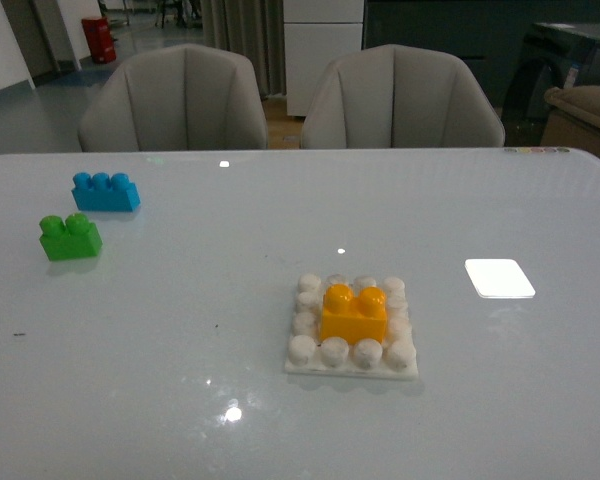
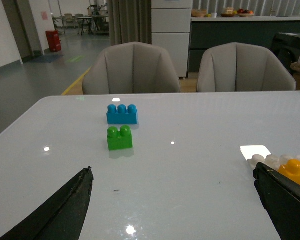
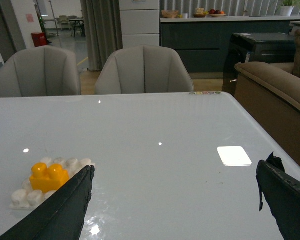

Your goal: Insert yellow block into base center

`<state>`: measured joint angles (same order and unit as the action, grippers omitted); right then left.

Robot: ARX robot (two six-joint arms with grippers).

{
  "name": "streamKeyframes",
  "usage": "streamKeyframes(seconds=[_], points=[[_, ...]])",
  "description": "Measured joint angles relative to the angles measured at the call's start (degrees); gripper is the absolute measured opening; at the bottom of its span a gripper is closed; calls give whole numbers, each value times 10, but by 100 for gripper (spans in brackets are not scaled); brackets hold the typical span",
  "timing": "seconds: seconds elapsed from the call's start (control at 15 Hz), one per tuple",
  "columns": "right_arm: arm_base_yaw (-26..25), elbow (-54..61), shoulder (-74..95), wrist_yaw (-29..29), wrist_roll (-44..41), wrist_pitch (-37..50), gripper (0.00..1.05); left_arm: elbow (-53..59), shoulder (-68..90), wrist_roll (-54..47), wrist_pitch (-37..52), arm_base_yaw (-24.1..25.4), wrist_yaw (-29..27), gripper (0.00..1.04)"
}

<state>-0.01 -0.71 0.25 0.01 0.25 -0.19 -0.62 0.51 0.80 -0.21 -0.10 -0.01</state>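
**Yellow block seated on base, both claws empty**

The left gripper (image 2: 172,210) and right gripper (image 3: 175,205) were spread wide, holding nothing, their fingers cut off at the frame edges. The yellow block (image 1: 354,313) sat on the middle studs of the white base (image 1: 352,364), which the left finger partly hid.
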Motion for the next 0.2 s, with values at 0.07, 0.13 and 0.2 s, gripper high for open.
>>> streamKeyframes(seconds=[0.07, 0.13, 0.2], points=[[0, 0, 0, 0, 0, 0, 98, 0, 0, 0, 0, 0, 0, 98], [0, 0, 0, 0, 0, 0, 98, 0, 0, 0, 0, 0, 0, 98], [0, 0, 0, 0, 0, 0, 98, 0, 0, 0, 0, 0, 0, 98]])
